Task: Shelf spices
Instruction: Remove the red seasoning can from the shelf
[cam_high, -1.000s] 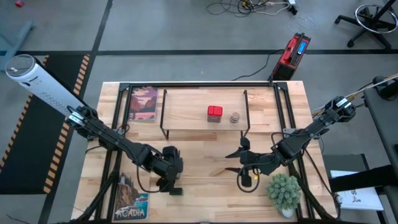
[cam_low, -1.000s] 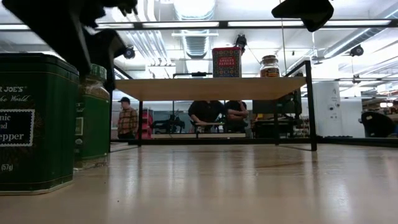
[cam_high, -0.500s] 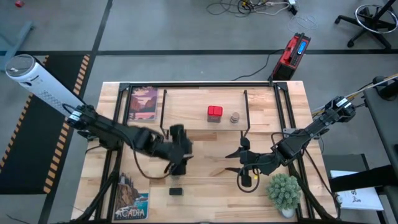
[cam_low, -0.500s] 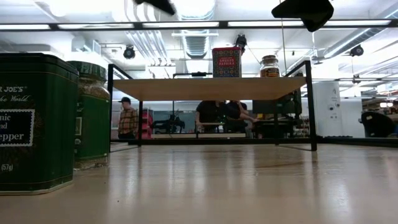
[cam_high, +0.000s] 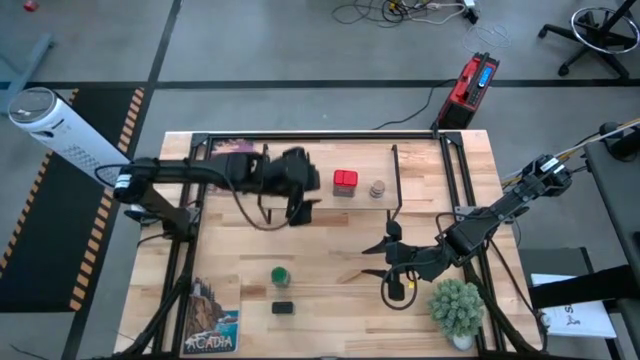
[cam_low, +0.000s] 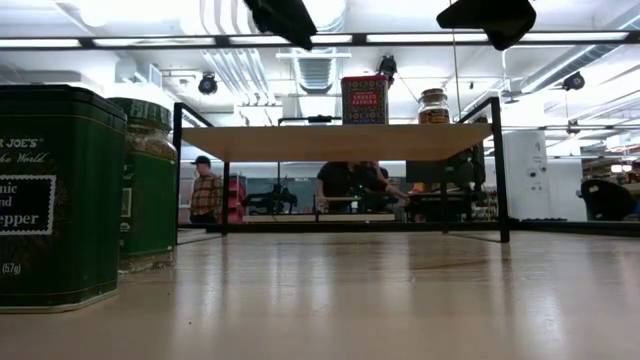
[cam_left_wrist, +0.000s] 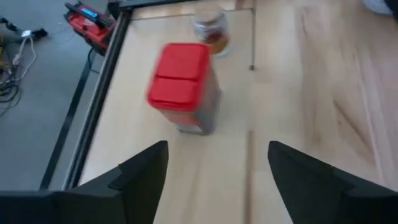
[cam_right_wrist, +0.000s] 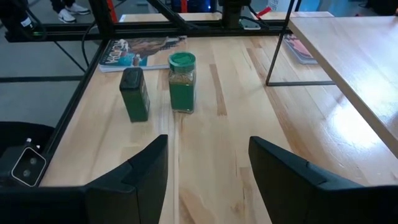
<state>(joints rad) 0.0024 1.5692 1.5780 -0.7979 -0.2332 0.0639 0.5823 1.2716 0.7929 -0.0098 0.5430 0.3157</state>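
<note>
The red tin (cam_high: 345, 181) and the tiny round jar (cam_high: 377, 188) stand on the shelf (cam_high: 330, 205). In the left wrist view, the red tin (cam_left_wrist: 180, 87) and the jar (cam_left_wrist: 211, 31) are ahead of my open, empty left gripper (cam_left_wrist: 217, 168), which hovers over the shelf's left part (cam_high: 300, 195). The green-lidded jar (cam_high: 281, 275) and the dark tin (cam_high: 283, 307) stand on the table near its near edge. In the right wrist view, both the jar (cam_right_wrist: 182, 81) and the tin (cam_right_wrist: 135, 93) are seen past my open right gripper (cam_right_wrist: 208, 162), which waits over the table (cam_high: 385, 248).
A picture book (cam_high: 235, 146) lies at the far left, partly under my left arm. Another book (cam_high: 210, 320) is at the near left corner. A potted plant (cam_high: 458, 308) stands near the right arm. The shelf's thin black legs (cam_high: 396, 180) rise from the tabletop. People show beyond the table (cam_low: 345, 185).
My left gripper has risen from beside the green-lidded jar and dark tin near the table's near edge. It has swung toward the far edge and now hangs above the shelf's left part. The green-lidded jar now shows uncovered on the table. The right arm kept still.
</note>
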